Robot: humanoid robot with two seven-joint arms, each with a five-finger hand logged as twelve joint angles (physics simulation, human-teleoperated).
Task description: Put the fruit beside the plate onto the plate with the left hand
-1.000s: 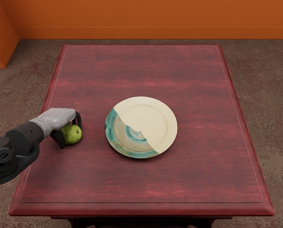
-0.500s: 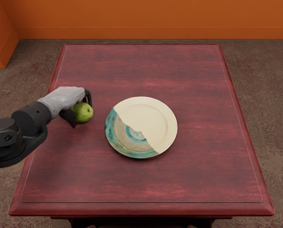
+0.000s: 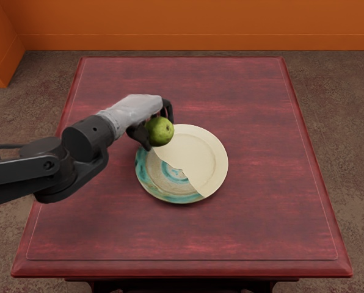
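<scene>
A green pear-like fruit (image 3: 160, 130) hangs in the air over the upper left rim of the plate (image 3: 200, 165), held in my left hand (image 3: 152, 122). The hand's grey back and dark fingers wrap the fruit from the left and behind. The plate is round, part cream and part teal with a brownish centre, and lies near the middle of the red wooden table (image 3: 243, 91). My left arm (image 3: 54, 168) reaches in from the left edge. The right arm does not show.
The table's left edge runs under my forearm. Brown carpet floor (image 3: 341, 91) surrounds the table, with an orange wall (image 3: 182, 24) at the back.
My left hand lifted the fruit off the table at the left and carried it up and to the right, from beside the plate to above the plate's upper left rim.
</scene>
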